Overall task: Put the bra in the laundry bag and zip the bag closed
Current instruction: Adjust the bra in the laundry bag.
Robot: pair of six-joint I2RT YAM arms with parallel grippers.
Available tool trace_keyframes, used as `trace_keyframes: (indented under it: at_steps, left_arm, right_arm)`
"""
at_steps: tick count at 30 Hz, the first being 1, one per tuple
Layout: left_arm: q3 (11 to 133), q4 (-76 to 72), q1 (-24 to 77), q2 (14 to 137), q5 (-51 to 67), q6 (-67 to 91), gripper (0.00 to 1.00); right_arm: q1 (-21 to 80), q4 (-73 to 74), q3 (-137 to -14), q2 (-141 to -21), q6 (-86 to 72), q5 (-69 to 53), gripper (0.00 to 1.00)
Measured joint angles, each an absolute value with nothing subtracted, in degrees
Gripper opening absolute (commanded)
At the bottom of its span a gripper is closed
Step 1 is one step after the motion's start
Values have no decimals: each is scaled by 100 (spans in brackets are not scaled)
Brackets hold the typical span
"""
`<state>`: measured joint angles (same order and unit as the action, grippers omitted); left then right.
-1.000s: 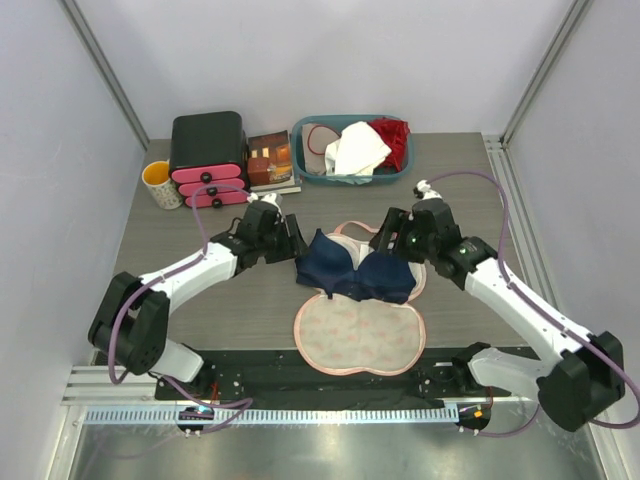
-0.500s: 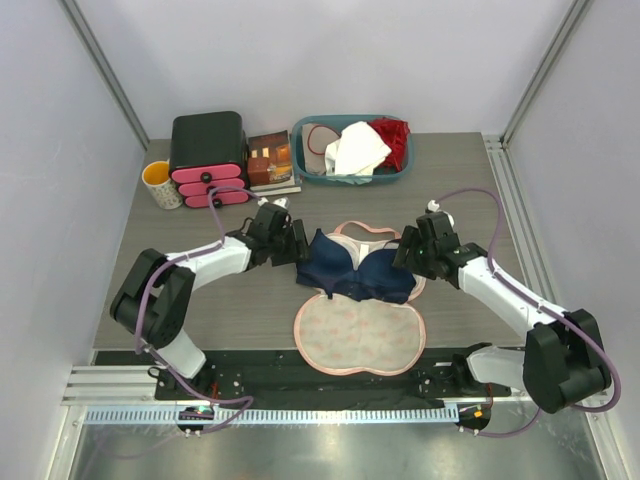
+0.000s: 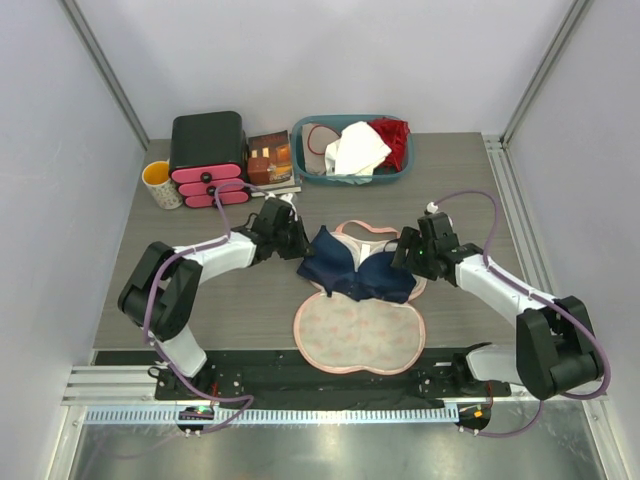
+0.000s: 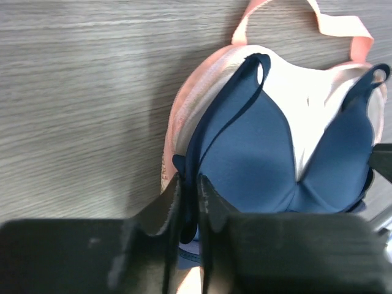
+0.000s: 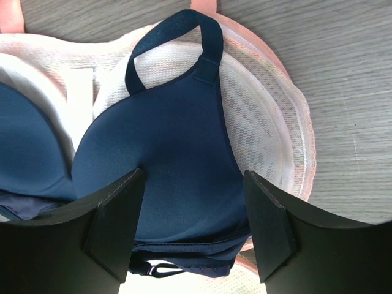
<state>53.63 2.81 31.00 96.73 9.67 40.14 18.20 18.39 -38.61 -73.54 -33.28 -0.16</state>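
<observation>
The dark navy bra (image 3: pixel 358 268) lies cups up across the far half of the open laundry bag (image 3: pixel 360 335), whose floral near half lies flat toward me. In the left wrist view my left gripper (image 4: pixel 190 182) is shut on the bra's (image 4: pixel 257 153) left edge, where the strap meets the cup, over the bag's pink rim (image 4: pixel 179 107). From above, the left gripper (image 3: pixel 300 244) sits at the bra's left end. My right gripper (image 5: pixel 193 176) stands open, its fingers on either side of the right cup (image 5: pixel 165 153), over the bag's white mesh lining (image 5: pixel 269 122). The right gripper (image 3: pixel 405 256) is at the bra's right end.
A teal basket (image 3: pixel 345 180) holding a white cloth (image 3: pixel 357 150) and a red garment (image 3: pixel 392 140) stands at the back. To its left are a book (image 3: pixel 270 160), a black box with pink drawers (image 3: pixel 208 155) and a yellow mug (image 3: pixel 160 185).
The left gripper has closed on the bra's left edge. Both arms have reached lower and closer to the bra's ends. The bra's left side has shifted slightly.
</observation>
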Motion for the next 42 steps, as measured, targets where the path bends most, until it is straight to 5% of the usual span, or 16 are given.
trace_keyframes:
  at_steps: [8,13,22,28,36,42]
  left_arm:
    - [5649,290,3374,9623,1041,4040,1]
    - [5830,379,3594,9354,956,4036,25]
    - [5837,471,3636,9094,799,4003,41]
    - [5883,467,3638,9288,816,4014,39]
    - [6108,449,3638,9784,884,4034,14]
    - [6141,440,3671,9915,913,4047,11]
  right_arm:
    - [1739,1772,-3861,-7229,-3323,-119,72]
    - [1712,1778,-3861,-7166,-3301,-139,71]
    - [1712,1804,-3861,-7159,-3284,-187,72]
    - [1712,1848,-3863,-7000,-3280,-209,72]
    - [1715,1916,-3868,-6973,-3312,12,71]
    - [1695,2281,-3887,-6976,-3618,1162,66]
